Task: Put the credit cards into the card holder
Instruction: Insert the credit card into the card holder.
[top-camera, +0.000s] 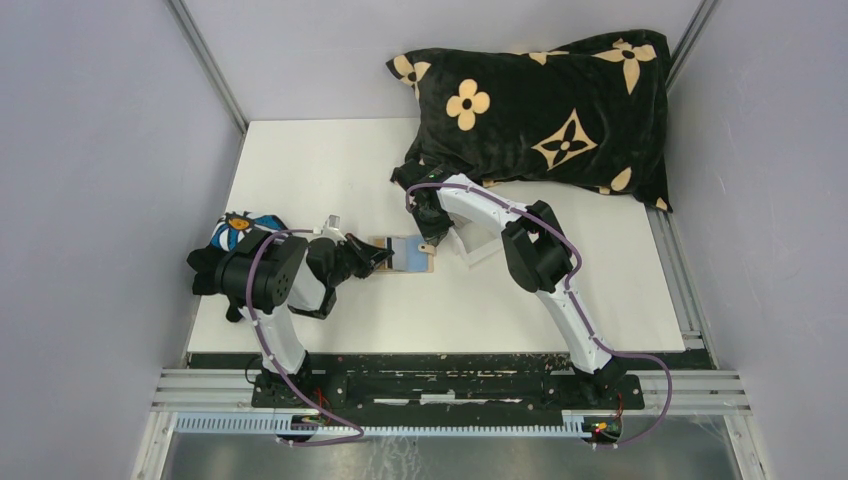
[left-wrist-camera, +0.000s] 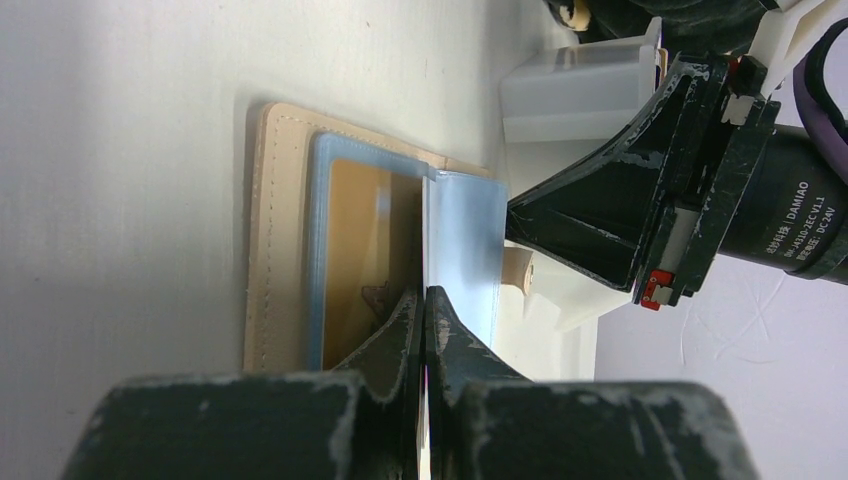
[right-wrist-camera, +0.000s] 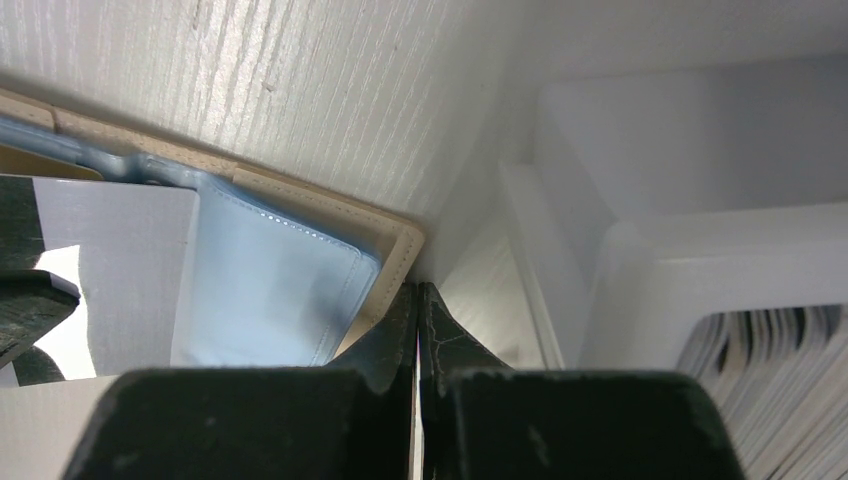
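I have the open card holder (left-wrist-camera: 262, 220) lying flat on the bench (right-wrist-camera: 330, 90), at centre frame in the overhead view, tan rim outward and pale blue lining up. My left end effector (left-wrist-camera: 424, 295) has its fingers pinched on a greyish card (right-wrist-camera: 110, 250). From its own wrist camera the card shows only edge-on as a thin line. In the right wrist view its face sits at the left of the frame, with the leading edge at the mouth of the blue pocket (right-wrist-camera: 270, 290). My right end effector (right-wrist-camera: 417, 295) has its fingers pressed together with the tip against the holder's tan corner, close to the snap tab (left-wrist-camera: 517, 272). It looks to be pinning the holder down, though I cannot tell whether anything is caught between the fingers. The clear plastic box (right-wrist-camera: 640, 260) stands just beside it at the right of that frame, with a stack of cards (right-wrist-camera: 770, 400) inside. I judge the card is not seated yet. To finish well, I would lower its angle towards the lining and slide it squarely along the pocket. The right tip should hold firm so the holder cannot skate or fold shut. I would release only once the card is well under the pocket lip.
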